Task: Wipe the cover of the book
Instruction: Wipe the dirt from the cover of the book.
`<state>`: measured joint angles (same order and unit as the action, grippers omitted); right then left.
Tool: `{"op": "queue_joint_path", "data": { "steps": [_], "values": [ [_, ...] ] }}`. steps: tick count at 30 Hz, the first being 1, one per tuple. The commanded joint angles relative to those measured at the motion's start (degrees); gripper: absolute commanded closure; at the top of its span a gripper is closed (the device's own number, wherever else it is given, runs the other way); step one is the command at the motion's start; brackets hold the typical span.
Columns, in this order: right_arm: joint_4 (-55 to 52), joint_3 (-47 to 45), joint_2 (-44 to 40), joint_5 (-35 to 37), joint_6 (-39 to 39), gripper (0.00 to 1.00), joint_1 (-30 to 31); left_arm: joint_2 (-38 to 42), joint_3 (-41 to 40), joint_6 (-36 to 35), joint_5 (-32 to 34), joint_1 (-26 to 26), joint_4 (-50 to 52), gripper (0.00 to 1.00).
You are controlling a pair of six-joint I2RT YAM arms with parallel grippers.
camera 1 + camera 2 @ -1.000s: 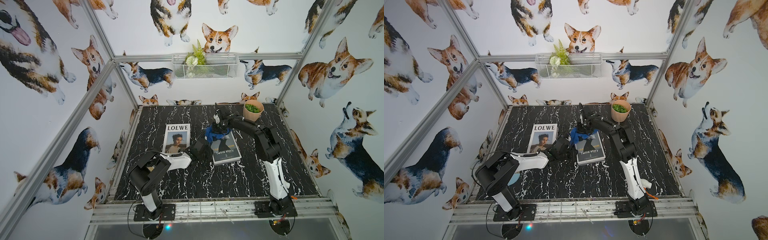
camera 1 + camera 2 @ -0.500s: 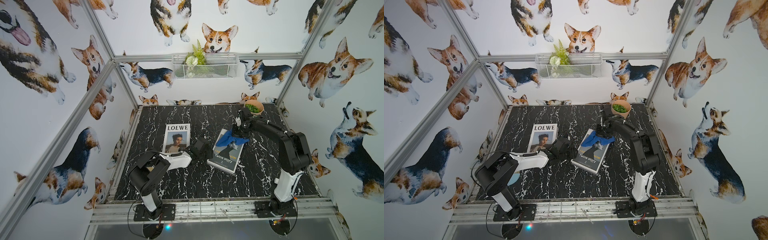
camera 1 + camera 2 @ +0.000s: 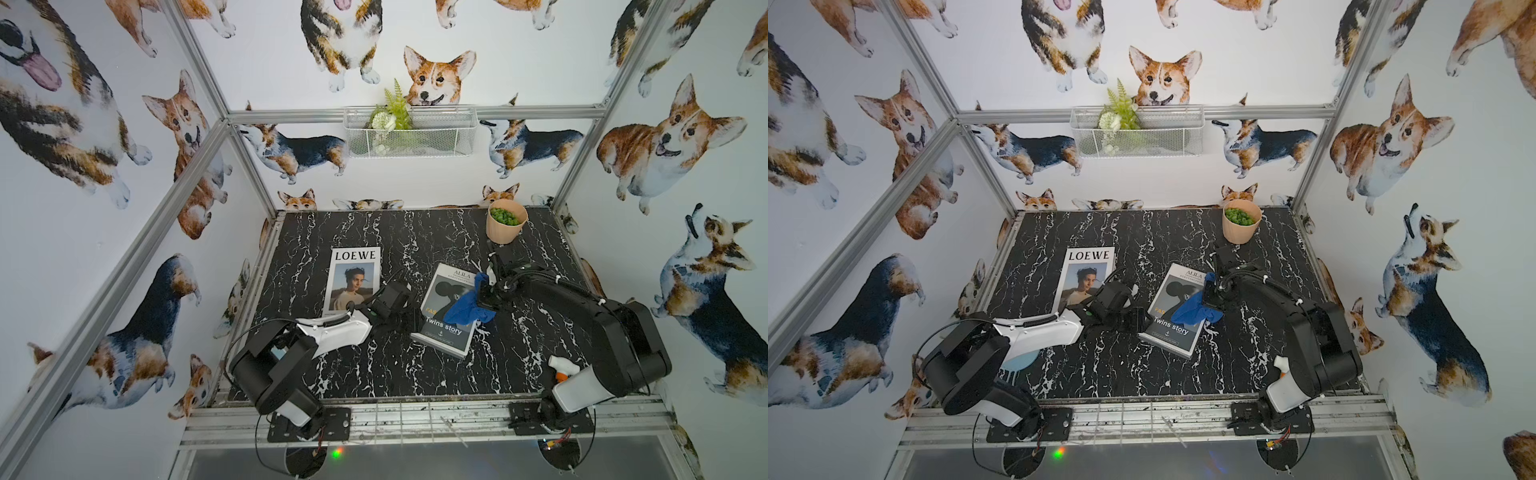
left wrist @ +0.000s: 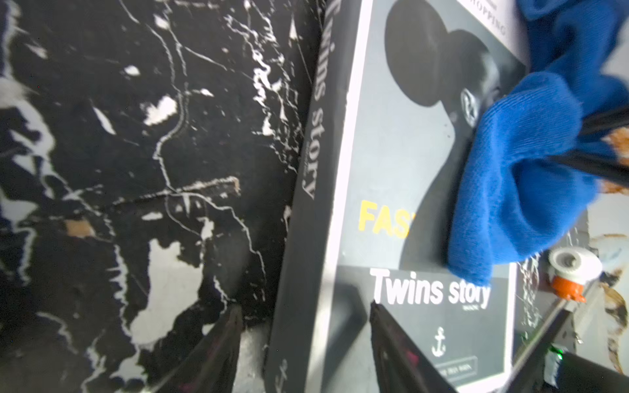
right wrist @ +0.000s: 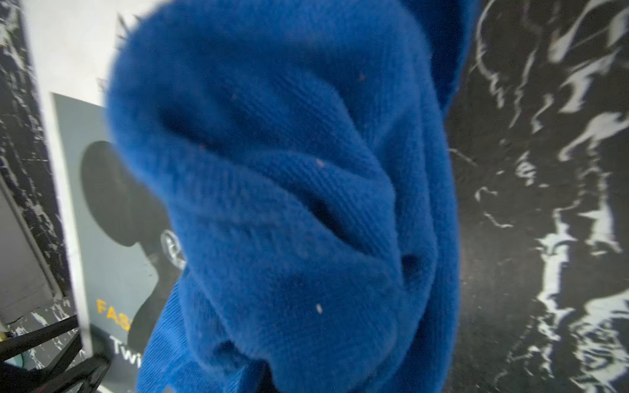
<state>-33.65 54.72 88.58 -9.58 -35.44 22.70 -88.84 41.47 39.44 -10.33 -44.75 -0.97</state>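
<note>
The black marble table (image 3: 374,374) is the biggest thing in front of me, and a white wire basket (image 3: 415,137) with a fern in it hangs on the back wall above it. On my left side of the table a LOEWE magazine (image 3: 353,278) lies flat, face up. The book (image 3: 444,332) I am working on, "Twins story", lies flat between my two arms, right of the magazine and well apart from it. It sits askew, with its far end swung toward my right. A peach pot (image 3: 505,230) of green leaves stands upright near the far right corner, clear of everything else.

The blue cloth (image 3: 467,309) is bunched on the right half of the book's cover (image 4: 391,170), across the dark portrait and just above the title (one fold spills past the cover's right edge). A white spray bottle (image 3: 563,368) with an orange collar stands by my right arm's base, and that arm hides much of it.

My right gripper (image 3: 484,297) is clamped tight on the cloth and presses it down onto the cover. My left gripper (image 4: 305,306) sits low at the book's near left corner with its jaws apart. One finger (image 4: 221,340) is over bare table beside the spine, and the other is over the cover. It holds nothing.
</note>
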Motion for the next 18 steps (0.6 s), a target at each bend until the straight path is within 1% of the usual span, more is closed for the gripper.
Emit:
{"op": "queue_joint_path", "data": {
  "steps": [1,3,6,9,12,14,18],
  "values": [
    [6.7,-1.5,4.5,-4.3,-5.0,1.00,2.1,0.1,-0.8,-1.3,-4.8,0.1,-3.0,0.35],
    [9.5,-1.0,7.6,-5.3,-6.2,1.00,3.4,-0.6,-1.6,-1.6,-6.2,0.1,-4.3,0.35],
    [13.2,1.5,14.2,-8.3,-7.6,1.00,3.7,-1.8,-3.0,-1.0,-6.5,0.3,-6.2,0.38],
    [11.2,8.0,19.5,-7.0,-6.2,1.00,3.6,-2.5,-4.5,-0.1,-6.1,0.7,-7.7,0.42],
    [6.2,14.1,19.9,-3.8,-4.2,1.00,3.6,-1.9,-5.5,-0.2,-4.3,0.7,-7.6,0.45],
    [3.0,16.9,18.3,-1.6,-2.8,1.00,3.8,-1.4,-6.0,-0.6,-2.2,0.7,-6.4,0.47],
    [-5.5,22.1,14.2,4.5,1.0,1.00,6.3,-1.0,-6.3,-1.6,0.8,0.8,-4.5,0.48]
  ]
}}
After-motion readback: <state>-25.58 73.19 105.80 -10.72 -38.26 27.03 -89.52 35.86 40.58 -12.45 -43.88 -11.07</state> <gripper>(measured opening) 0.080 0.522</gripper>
